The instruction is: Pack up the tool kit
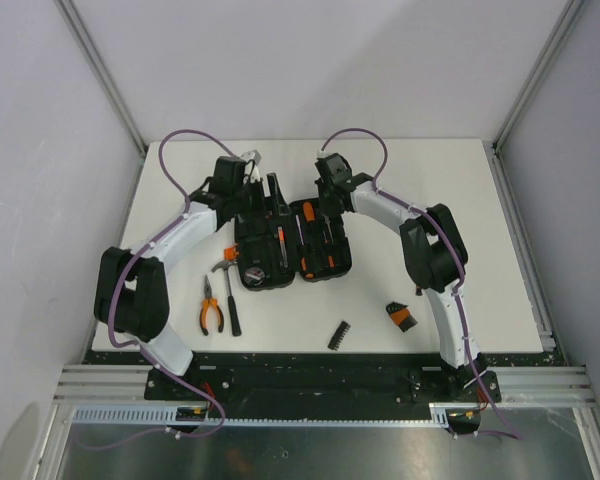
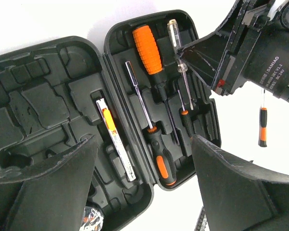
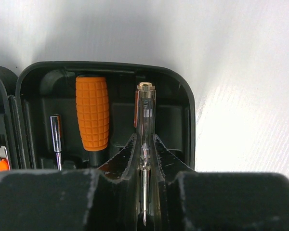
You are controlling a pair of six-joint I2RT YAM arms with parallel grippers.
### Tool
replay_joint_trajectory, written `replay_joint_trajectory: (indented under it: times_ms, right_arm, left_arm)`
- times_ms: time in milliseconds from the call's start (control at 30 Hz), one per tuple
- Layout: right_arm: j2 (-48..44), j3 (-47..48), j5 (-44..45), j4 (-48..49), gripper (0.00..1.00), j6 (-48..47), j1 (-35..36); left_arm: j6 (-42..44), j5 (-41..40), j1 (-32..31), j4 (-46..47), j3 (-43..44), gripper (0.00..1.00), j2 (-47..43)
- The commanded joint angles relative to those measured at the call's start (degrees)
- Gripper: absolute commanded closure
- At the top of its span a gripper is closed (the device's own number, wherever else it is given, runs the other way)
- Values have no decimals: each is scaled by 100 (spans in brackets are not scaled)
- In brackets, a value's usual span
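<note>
The tool kit case [image 1: 292, 268] lies open and flat mid-table, both black halves up. Its right half [image 2: 209, 139] holds an orange-handled driver [image 2: 148, 47], a black-and-orange screwdriver [image 2: 162, 155] and thin drivers; a utility knife [image 2: 114, 139] lies in the left half [image 2: 38, 106]. My right gripper [image 3: 145, 161] is shut on a clear tester screwdriver [image 3: 145, 110], which sits over the right half's far corner. My left gripper [image 2: 144, 192] hovers open above the case's far end, with nothing between its fingers [image 2: 53, 187].
Orange pliers [image 1: 211, 306] and a hammer [image 1: 229, 292] lie left of the case. A black bit strip [image 1: 339, 335] and a small black-and-orange piece [image 1: 401, 316] lie near the front. A small screwdriver [image 2: 263, 126] rests on the table beside the case.
</note>
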Motion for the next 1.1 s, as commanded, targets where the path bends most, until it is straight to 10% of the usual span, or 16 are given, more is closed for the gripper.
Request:
replay_joint_trajectory:
  times_ms: [0,500,1067]
  right_arm:
    - [-309,-57,-1,-78,87,-41,-21]
    - [-872,-497,127,530,67,-52,31]
    - [-236,34,-196,137,92,-170,35]
  left_arm:
    - [122,38,39,89,-53,17,-231]
    - [120,36,37,93,-154,17,-171]
    - [138,32,43,95,-240,17,-87]
